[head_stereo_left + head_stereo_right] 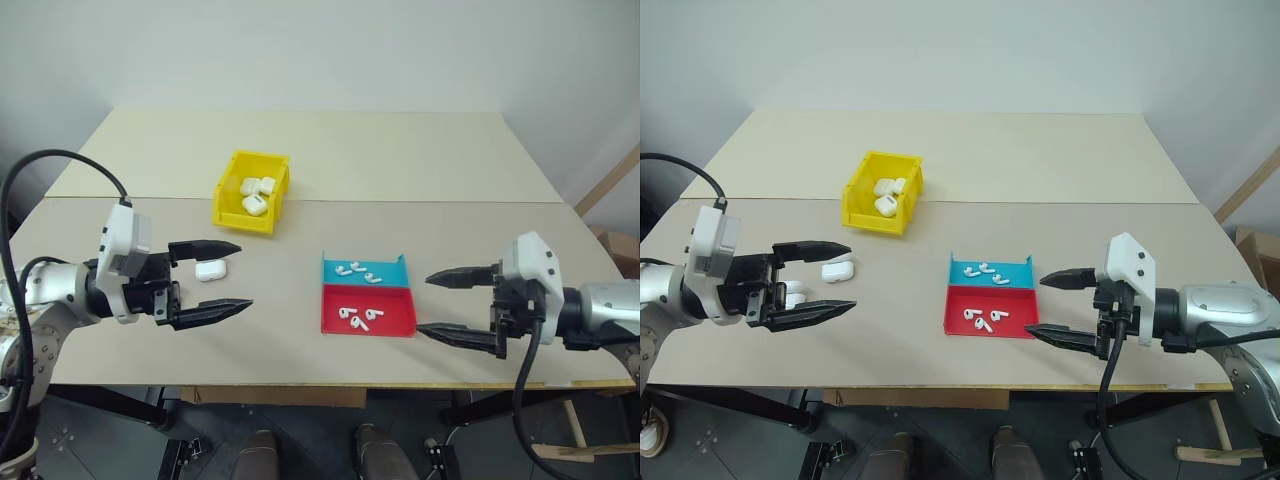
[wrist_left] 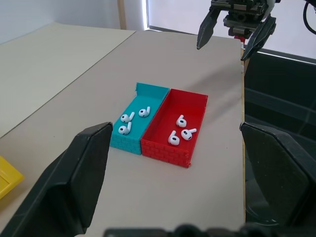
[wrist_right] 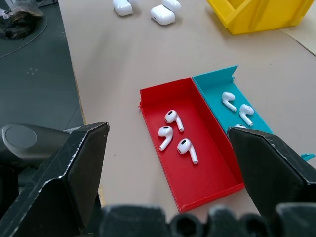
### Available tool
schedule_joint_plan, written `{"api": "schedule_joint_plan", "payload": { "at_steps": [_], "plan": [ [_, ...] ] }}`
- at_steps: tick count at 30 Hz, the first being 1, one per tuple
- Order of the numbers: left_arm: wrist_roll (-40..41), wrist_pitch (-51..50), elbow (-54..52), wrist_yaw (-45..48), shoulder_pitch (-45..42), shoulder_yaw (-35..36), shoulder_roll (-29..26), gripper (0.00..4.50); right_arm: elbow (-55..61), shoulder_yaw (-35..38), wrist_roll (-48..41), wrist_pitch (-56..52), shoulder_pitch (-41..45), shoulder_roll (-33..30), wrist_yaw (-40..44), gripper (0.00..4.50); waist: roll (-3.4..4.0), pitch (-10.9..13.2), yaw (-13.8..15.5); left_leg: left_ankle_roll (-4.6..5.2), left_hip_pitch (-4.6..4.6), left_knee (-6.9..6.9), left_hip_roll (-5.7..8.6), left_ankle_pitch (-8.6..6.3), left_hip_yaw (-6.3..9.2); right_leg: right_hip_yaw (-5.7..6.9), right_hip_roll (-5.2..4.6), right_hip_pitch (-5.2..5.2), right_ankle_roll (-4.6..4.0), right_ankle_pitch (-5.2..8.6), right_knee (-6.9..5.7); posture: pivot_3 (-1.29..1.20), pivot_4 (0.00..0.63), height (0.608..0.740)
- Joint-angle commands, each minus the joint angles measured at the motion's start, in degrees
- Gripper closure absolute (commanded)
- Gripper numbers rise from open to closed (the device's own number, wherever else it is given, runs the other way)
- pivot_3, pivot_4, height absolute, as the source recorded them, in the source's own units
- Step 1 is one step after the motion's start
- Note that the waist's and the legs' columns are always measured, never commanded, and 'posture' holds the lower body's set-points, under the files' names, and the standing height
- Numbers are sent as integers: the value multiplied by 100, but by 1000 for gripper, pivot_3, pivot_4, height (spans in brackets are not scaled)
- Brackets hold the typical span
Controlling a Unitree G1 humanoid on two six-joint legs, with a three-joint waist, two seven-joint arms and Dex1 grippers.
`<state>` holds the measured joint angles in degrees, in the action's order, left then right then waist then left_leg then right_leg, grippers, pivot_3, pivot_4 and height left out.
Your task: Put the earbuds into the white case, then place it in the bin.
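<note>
A white case (image 1: 210, 270) lies shut on the table in front of the yellow bin (image 1: 243, 218), which holds several more white cases (image 1: 255, 193). My left gripper (image 1: 244, 276) hangs open well above the table, and the lying case shows between its fingers. Another white case lies close by it. Three earbuds (image 1: 358, 270) rest in the teal tray (image 1: 392, 274) and three earbuds (image 1: 355, 317) in the red tray (image 1: 397, 316). My right gripper (image 1: 424, 303) stands open just right of the trays, with nothing between its fingers.
The two flat trays sit side by side at the table's middle, close to the front edge (image 1: 330, 386). A seam (image 1: 400, 201) runs across the tabletop under the bin. A wooden frame (image 1: 610, 185) stands off the table's right side.
</note>
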<state>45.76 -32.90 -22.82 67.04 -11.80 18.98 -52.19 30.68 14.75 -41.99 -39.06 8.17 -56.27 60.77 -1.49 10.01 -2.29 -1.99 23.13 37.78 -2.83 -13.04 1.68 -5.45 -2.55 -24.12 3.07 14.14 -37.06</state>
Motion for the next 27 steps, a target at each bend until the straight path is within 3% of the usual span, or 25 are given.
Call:
{"api": "schedule_joint_plan", "payload": {
  "at_steps": [1, 17, 23, 27],
  "plan": [
    [305, -186, -56, 14, -125, 81, -107, 0, 122, 170, -48, 130, 21, -68, 31, 34, 0, 0, -1, 0, 0, 0, 0, 0, 0, 0, 0, 0, 0, 0, 0, 0, 150, 740],
    [244, -447, 383, -183, -315, 186, -383, 0, 177, 259, -246, -106, 239, -43, -204, 34, 0, 0, -1, 0, 0, 0, 0, 0, 0, 0, 1, -1, -1, 0, -1, 0, 150, 740],
    [46, -697, 733, -128, -399, 217, -916, 0, 428, 420, -539, -244, 118, -16, -458, 34, 0, 0, -3, 0, 2, 0, 0, 0, 0, 0, 0, -3, -1, 0, 0, 0, 150, 740],
    [-780, -1487, 881, -659, -591, -422, -2008, 0, 596, 396, -428, -257, -33, -57, -669, 34, -11, 2, -11, 0, 1, -1, -2, 0, 5, 3, 4, -5, -1, 2, -2, 0, 150, 740]
  ]
}}
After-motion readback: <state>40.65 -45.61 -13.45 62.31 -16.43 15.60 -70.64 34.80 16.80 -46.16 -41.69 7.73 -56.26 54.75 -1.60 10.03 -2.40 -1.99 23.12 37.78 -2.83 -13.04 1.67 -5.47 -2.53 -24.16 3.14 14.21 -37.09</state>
